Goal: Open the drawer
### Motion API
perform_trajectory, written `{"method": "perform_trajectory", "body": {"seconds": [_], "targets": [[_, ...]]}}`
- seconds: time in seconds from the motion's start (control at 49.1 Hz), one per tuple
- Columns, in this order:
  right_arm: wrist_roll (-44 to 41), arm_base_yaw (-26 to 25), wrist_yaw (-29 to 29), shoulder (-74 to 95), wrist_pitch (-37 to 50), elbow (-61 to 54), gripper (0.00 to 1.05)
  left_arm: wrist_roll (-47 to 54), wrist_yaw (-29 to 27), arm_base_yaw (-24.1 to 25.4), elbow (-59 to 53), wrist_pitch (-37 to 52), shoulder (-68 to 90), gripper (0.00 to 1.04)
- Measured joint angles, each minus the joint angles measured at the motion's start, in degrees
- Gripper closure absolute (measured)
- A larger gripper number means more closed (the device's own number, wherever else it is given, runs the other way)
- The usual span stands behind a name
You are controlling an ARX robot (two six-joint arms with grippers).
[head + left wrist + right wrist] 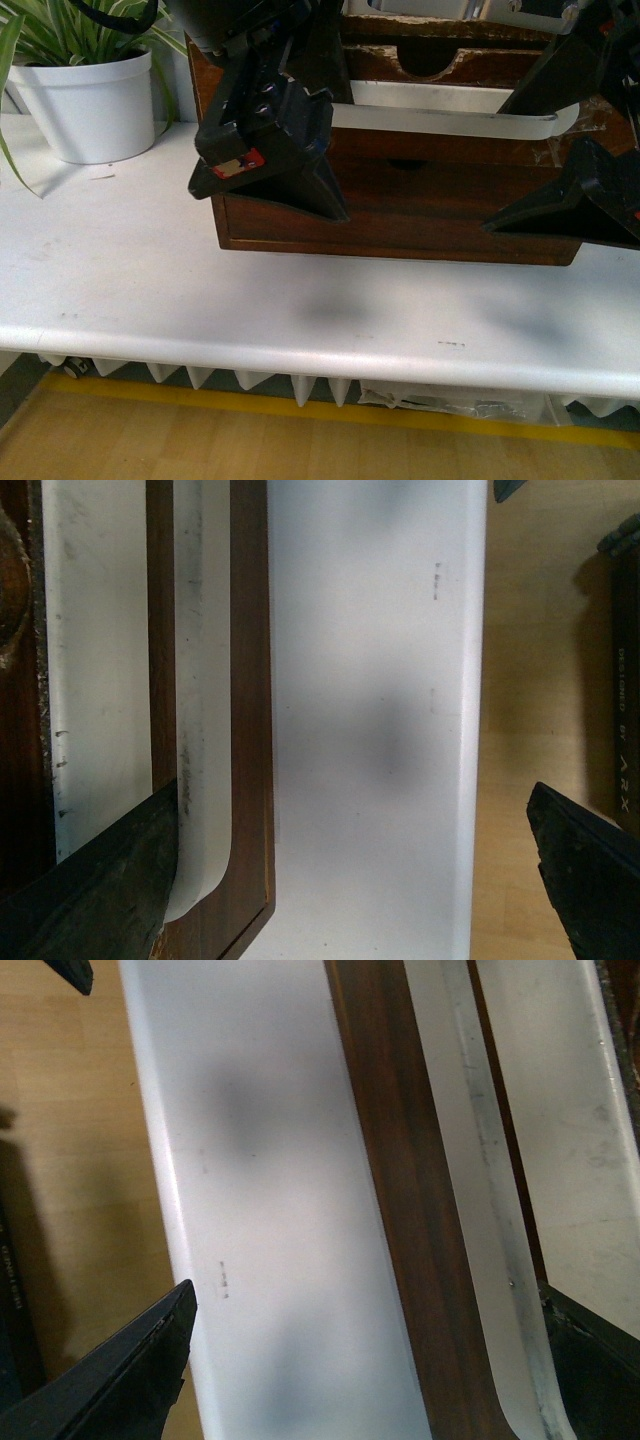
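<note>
Drawer (400,195) set on white table (150,290), centre to right in front view, dark brown front turned toward table edge. Long white handle (450,122) fixed across its top, small half-round notch seen just below. Left gripper (353,788) held wide open: one finger (90,890) placed over handle end, other out past table edge. Right gripper (367,1288) likewise spread wide at handle's other end. White plant pot (90,105) placed well left of drawer.
</note>
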Motion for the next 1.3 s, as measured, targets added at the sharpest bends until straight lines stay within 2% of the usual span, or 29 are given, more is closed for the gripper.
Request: {"method": "perform_trajectory", "body": {"seconds": [0.346, 0.692, 0.937, 1.079, 1.303], "targets": [[-4.7, 0.8, -2.2, -3.0, -6.1, -2.1, 0.09, 2.8, -0.1, -1.1, -3.5, -4.7, -4.1, 0.06], [-5.4, 2.0, -3.0, -7.0, -8.5, -5.0, 0.09, 3.1, -0.1, -1.9, -9.3, -4.2, -9.0, 0.06], [-2.8, 0.8, -5.2, -10.3, -2.8, -6.7, 0.09, -0.6, -0.1, -1.6, -15.1, 6.0, -13.2, 0.06], [-0.9, -1.0, -8.1, -14.1, -0.3, -8.9, 0.09, -4.0, 2.4, -0.9, -18.6, 12.5, -17.5, 0.06], [8.4, -7.3, -15.1, -25.4, 12.0, -18.0, 0.09, -13.8, 3.3, 0.2, -32.0, 32.8, -31.0, 0.06]]}}
